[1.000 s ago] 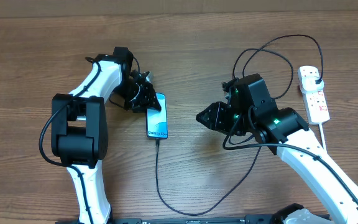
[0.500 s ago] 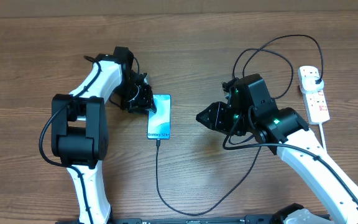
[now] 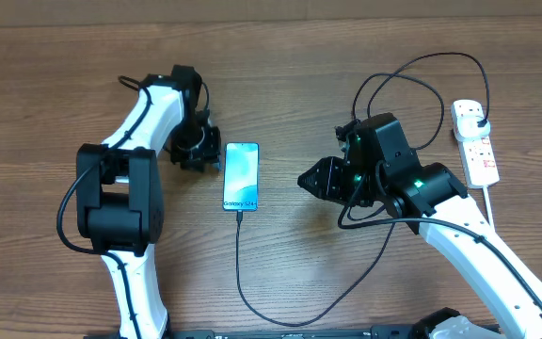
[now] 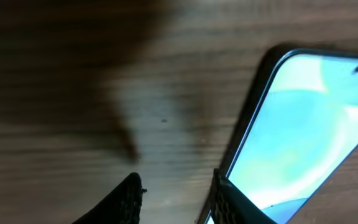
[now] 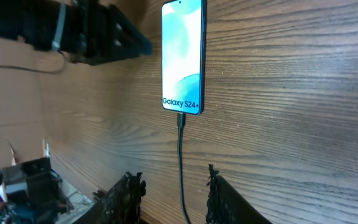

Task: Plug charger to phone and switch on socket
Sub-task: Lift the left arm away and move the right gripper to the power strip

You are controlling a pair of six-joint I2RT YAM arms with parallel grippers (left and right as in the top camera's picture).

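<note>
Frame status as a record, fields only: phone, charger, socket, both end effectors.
phone: flat on table, screen up, lit
charger: tip in phone's near end, loops round to the socket
socket: white strip, far right; white plug with black cable in it; on/off not readable
left end effector: open, empty, by phone's left edge
right end effector: open, empty, right of phone, apart from it

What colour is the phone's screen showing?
Light blue with turquoise swirls, on the phone; clearest in the right wrist view.

This is looking like a robotics lab: a white-and-black jointed left arm (image 3: 120, 202) and matching right arm (image 3: 478, 250) are standing at a brown wood-grain table (image 3: 45, 282).
</note>
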